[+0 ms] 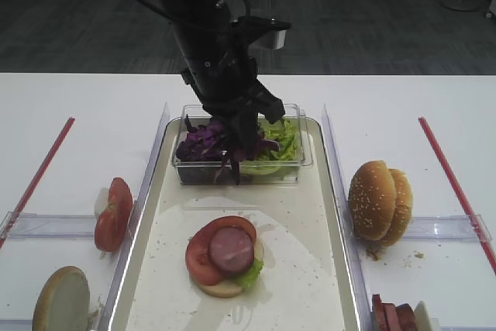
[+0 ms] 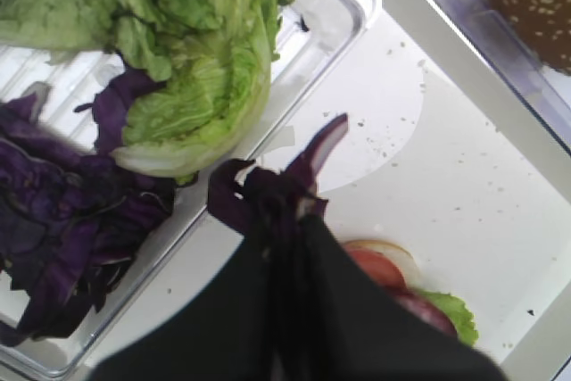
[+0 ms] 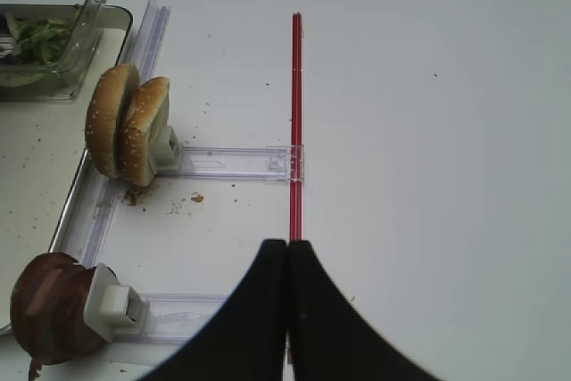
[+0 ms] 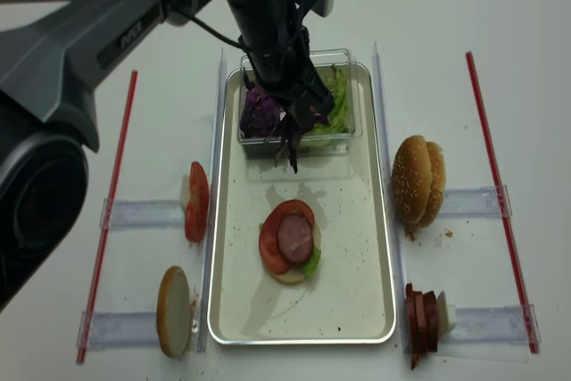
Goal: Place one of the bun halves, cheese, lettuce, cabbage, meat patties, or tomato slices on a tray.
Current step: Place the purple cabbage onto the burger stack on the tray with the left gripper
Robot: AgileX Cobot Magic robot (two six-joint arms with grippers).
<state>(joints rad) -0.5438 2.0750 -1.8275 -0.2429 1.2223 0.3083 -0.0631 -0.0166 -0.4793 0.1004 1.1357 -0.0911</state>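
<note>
My left gripper is shut on a few dark purple cabbage strips that hang just above the front wall of the clear box. More cabbage and the lettuce lie inside that box, at the far end of the tray. On the tray floor is a stack: a bun half, lettuce, a tomato slice and a meat patty on top. My right gripper is shut and empty over the bare table, beside a red strip.
Two bun halves stand on edge in a clear holder right of the tray, with meat patties nearer the front. On the left, tomato slices and another bun half stand in holders. Red strips mark both sides.
</note>
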